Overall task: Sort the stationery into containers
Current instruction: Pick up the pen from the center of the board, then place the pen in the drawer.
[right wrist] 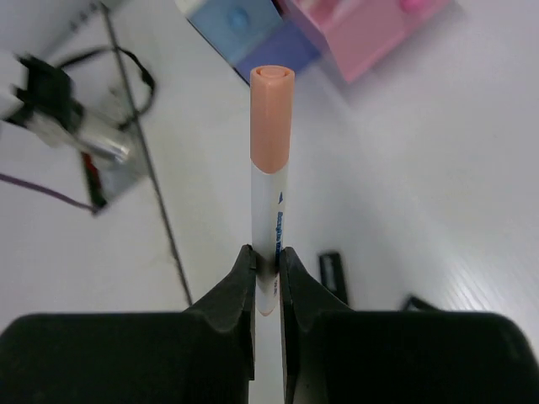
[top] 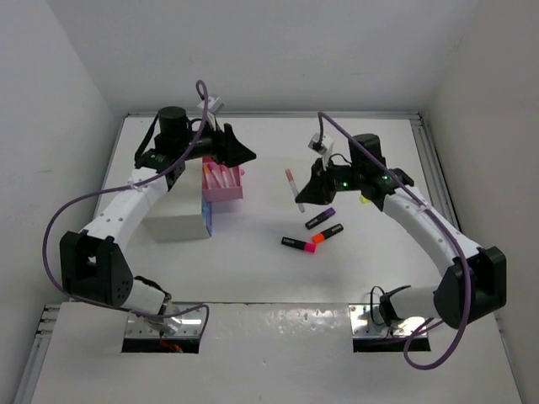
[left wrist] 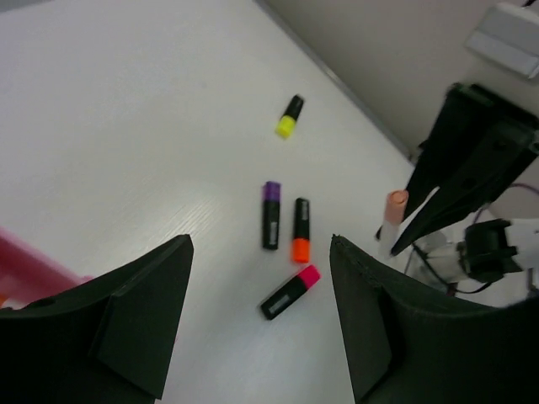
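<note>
Two pincers in view. Right pincer is clenched on a white pen, gripping low on the barrel. The peach cap end sticks out ahead of the fingertips. The pen's other end hangs clear of the table.

Left pincer is released, fingers spread, nothing between them. It hangs just above the far end of the pink drawer, which has some pens inside and sits beside the white cabinet. A blue drawer shows at the cabinet's front edge.

Three highlighters lie on the table near the right pincer, on its base side: purple highlighter and orange highlighter side by side, pink highlighter just beside them. Seen from the left pincer they lie straight ahead, past the spread fingers. A yellow highlighter lies alone further out, apart from the three. The pink drawer is ahead of the right pincer, well apart.
</note>
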### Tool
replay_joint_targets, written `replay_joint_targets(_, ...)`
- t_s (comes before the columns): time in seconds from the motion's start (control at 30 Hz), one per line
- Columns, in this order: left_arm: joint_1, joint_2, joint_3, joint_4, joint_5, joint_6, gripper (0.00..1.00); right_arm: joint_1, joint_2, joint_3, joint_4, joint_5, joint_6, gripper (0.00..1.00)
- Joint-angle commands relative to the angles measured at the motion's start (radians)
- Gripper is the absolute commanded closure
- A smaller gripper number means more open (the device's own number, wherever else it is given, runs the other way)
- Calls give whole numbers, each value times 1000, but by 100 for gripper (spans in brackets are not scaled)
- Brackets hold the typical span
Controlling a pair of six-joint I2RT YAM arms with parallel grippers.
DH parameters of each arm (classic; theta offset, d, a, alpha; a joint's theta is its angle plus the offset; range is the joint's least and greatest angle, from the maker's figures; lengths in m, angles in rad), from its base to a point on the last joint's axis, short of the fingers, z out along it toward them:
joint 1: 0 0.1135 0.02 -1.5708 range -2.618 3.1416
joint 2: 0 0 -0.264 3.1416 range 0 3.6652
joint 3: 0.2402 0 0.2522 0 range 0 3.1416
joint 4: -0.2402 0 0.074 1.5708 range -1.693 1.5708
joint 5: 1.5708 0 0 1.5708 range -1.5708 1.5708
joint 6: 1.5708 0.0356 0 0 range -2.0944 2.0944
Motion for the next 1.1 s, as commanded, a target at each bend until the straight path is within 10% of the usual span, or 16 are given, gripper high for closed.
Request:
replay_joint_targets(0.0, -1, -5, 7, 234, 150, -212, 28, 47, 55, 62, 301, -117, 359, 100)
replay_joint_targets(0.53, -45, 38, 17, 304, 227, -342, 31, 130, 205, 164, 619, -80, 704, 100)
replay_joint_targets(0.73, -49, 42, 20, 316, 248, -354, 66, 131, 236, 190, 642, -80, 741, 100)
replay_joint_targets(0.87, -9, 67, 49, 296, 250, -331, 94, 118, 240, 193, 625, -81, 743, 67)
replay_joint_targets(1.07, 40, 203, 368, -385, -117, 179, 100, 49, 224, 178, 518, -46, 671, 50)
